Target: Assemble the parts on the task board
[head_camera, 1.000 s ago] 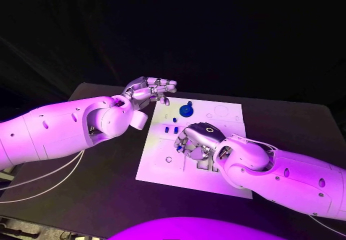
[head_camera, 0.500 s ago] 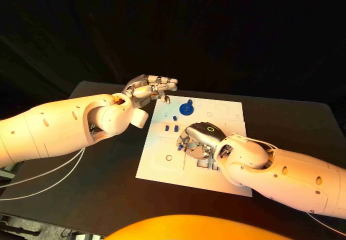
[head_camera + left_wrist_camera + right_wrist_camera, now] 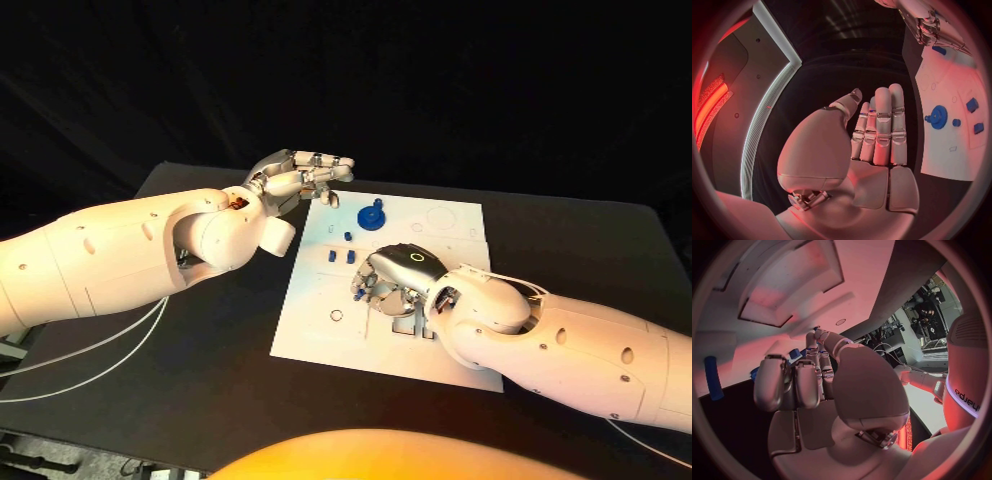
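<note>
Fingers held straight and together, the left hand (image 3: 300,177) is hovering empty by the task board's (image 3: 325,335) far corner on the counter (image 3: 216,400). The left wrist view is revealing a blue gear (image 3: 938,117). The right hand (image 3: 397,280) is hovering above mid-board, fingers curled; whether it is holding anything cannot be told.

a black desk (image 3: 173,390) sits under everything, and two thin white cables (image 3: 87,360) trail across its near left corner toward the edge.

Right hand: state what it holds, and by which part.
Cannot be told. The right hand has its fingers above the board beside a blue part, but the fingers hide any grip on it.
</note>
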Controlling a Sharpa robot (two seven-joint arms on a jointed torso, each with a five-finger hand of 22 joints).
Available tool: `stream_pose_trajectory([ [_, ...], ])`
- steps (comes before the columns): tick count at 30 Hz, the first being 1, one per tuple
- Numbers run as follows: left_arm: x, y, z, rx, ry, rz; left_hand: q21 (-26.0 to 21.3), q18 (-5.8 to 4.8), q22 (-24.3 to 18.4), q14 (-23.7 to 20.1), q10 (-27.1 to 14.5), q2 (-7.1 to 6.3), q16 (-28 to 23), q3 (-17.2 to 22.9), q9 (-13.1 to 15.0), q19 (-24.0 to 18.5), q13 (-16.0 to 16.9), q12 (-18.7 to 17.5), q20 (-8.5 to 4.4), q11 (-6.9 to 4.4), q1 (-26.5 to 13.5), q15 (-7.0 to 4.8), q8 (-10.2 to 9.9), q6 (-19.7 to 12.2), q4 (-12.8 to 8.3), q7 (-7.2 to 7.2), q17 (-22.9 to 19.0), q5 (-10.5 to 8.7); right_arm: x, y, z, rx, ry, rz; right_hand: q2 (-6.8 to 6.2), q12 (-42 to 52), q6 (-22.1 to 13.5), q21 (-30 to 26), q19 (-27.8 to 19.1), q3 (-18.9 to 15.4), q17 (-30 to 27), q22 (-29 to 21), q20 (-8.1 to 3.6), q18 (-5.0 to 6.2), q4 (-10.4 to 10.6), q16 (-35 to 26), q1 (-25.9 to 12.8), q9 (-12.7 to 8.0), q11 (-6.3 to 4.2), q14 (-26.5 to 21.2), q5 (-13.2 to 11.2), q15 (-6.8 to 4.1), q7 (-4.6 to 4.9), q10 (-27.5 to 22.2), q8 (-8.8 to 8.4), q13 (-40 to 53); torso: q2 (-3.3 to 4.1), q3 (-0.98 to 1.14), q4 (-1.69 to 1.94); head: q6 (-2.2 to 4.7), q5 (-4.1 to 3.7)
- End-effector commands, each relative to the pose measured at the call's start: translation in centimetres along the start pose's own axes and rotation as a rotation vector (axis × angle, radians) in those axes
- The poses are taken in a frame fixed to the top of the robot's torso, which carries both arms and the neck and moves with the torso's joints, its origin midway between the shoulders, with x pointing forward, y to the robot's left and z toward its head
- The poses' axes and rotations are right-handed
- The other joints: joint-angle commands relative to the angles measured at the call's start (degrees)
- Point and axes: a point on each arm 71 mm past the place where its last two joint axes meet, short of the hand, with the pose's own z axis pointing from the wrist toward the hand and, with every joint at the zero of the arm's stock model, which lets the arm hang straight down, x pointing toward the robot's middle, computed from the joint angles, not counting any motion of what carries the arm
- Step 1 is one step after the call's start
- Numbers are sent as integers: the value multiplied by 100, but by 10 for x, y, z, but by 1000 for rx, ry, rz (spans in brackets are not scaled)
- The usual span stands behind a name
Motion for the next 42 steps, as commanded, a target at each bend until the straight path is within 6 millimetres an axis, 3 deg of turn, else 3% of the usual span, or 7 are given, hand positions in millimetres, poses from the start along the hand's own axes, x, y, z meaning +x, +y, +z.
stream_pose_trajectory([
  [1, 3, 0, 0, 4, 24, -10, -27, 69, -11, -28, -50, 67, -22, -43, -10, 18, 9, 26, 34, 2, -4, 3, -28, -40, -11, 11, -10, -13, 3, -2, 0, 10, 33, -15, 32, -24, -6, 22, 91, -12, 155, 7, -14, -55, -22, 20, -9, 12, -66, 360, 20, -18, 36, 25, 12, 7, 5, 1, -2, -22, 1],
  [20, 4, 0, 0, -2, 27, -9, -27, 69, -11, -28, -50, 67, -22, -43, -10, 18, 9, 26, 34, 2, -4, 3, -28, -40, -11, 11, -10, -13, 9, 1, 4, 12, 86, -26, 31, -46, -19, 19, 72, -63, 144, 9, -5, -51, -11, 15, -70, 38, -64, 354, -1, -11, 33, 15, 10, 24, 2, -1, -3, -33, 23],
  [24, 4, 0, 0, -3, 28, -9, -27, 69, -11, -28, -50, 67, -22, -43, -10, 18, 9, 26, 34, 2, -4, 3, -28, -40, -11, 11, -10, -13, 9, 1, 5, 15, 83, -19, 20, -164, -206, 6, 43, -111, 129, 4, 22, -48, 28, 9, -172, 22, -6, 346, -10, 34, 87, -158, -97, 7, -2, 0, -2, -25, 19],
  [30, 4, 0, 0, -6, 29, -9, -27, 69, -11, -28, -50, 67, -22, -43, -10, 18, 9, 26, 34, 2, -4, 3, -28, -40, -11, 11, -10, -13, 8, -2, 5, 25, 65, -13, -106, -264, -648, -92, -33, -181, 97, -82, 123, -33, 89, -9, -334, -74, 167, 330, 85, 174, 234, -678, -322, -91, -4, 0, -5, -17, 20],
  [35, 3, 0, 0, -9, 31, -9, -27, 69, -11, -28, -50, 67, -22, -43, -10, 18, 9, 26, 34, 2, -4, 3, -28, -40, -11, 11, -10, -13, 6, -4, 3, 28, 44, -8, -164, -234, -853, -167, -86, -217, 67, -147, 173, -11, 97, -27, -370, -120, 207, 318, 23, 206, 236, -902, -327, -124, 0, 2, -10, -11, 22],
  [42, 3, 0, 0, -13, 31, -9, -35, 70, -17, -33, -58, 78, -21, -50, -10, 19, 11, 33, 37, 3, -2, 4, -25, -45, -15, 12, -10, -12, 1, -5, -4, 25, 19, -7, -176, -218, -876, -169, -94, -230, 66, -145, 185, -7, 98, -24, -376, -125, 209, 315, 11, 209, 225, -950, -315, -127, -5, 3, -9, 6, 1],
])
